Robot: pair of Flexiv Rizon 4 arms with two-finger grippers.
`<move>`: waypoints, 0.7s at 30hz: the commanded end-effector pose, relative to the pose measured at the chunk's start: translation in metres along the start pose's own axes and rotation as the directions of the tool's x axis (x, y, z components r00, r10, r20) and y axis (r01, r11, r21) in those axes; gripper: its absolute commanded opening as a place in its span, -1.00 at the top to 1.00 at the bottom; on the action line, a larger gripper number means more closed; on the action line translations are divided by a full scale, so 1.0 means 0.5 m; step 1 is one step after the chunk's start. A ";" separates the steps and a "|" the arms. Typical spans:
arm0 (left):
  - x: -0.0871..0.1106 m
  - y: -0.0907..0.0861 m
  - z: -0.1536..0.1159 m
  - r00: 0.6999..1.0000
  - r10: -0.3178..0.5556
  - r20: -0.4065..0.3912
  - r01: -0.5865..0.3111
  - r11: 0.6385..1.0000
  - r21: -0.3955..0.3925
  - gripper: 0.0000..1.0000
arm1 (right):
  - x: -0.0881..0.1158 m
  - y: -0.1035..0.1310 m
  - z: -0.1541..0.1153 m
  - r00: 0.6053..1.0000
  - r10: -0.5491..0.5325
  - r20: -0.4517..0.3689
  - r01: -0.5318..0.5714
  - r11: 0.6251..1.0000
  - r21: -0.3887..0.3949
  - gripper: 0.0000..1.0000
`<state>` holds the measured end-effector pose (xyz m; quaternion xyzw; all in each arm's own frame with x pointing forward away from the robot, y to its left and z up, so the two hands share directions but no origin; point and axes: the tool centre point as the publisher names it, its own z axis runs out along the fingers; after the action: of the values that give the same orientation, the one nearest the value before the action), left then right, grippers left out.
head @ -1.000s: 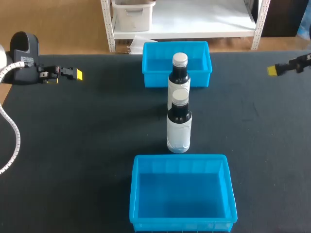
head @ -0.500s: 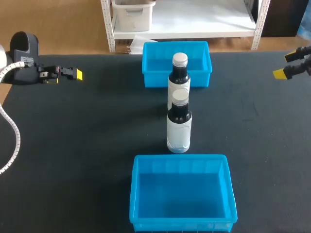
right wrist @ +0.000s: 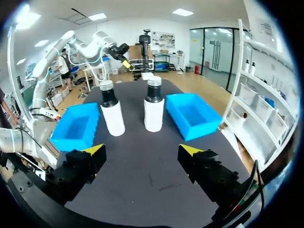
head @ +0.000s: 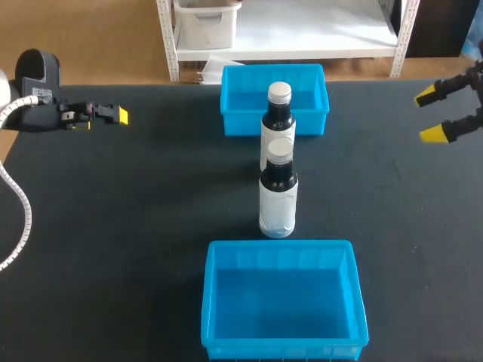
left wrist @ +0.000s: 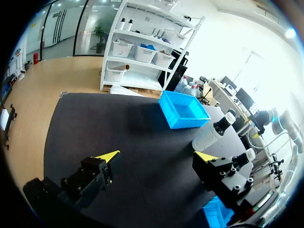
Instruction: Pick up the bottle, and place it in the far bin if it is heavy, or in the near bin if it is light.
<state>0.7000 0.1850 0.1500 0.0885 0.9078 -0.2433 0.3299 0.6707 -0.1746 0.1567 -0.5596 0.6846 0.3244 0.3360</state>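
Note:
Two dark bottles with white labels and pale caps stand upright in a line mid-table. The near bottle is just behind the near blue bin. The far bottle stands a little in front of the far blue bin. My right gripper hovers open at the right edge of the table, far from both bottles and holding nothing. At the far left my left gripper is open and holds nothing.
Both bins look empty. In the left wrist view the far bin lies ahead, with the two bottles beside the right finger. Bare black tabletop surrounds the bottles on both sides.
My right gripper has shifted a little and turned, so both yellow tips now show apart instead of one. The left arm, bottles and bins have not moved.

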 end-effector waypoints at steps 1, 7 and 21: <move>0.000 0.000 0.000 1.000 0.000 0.000 0.000 1.000 0.000 -1.00 | -0.013 0.013 0.032 1.000 -0.006 -0.001 0.006 0.999 -0.041 -1.00; 0.000 0.000 0.000 1.000 0.000 0.000 0.000 1.000 0.000 -1.00 | -0.041 0.054 0.090 1.000 -0.017 0.000 0.017 1.000 -0.027 -1.00; 0.000 0.000 0.000 1.000 0.000 0.000 0.000 1.000 0.000 -1.00 | -0.087 0.124 0.200 0.998 -0.057 0.028 0.058 0.998 -0.029 -1.00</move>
<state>0.7000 0.1850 0.1500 0.0885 0.9078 -0.2433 0.3299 0.6267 -0.0697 0.1455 -0.5814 0.6572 0.3373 0.3409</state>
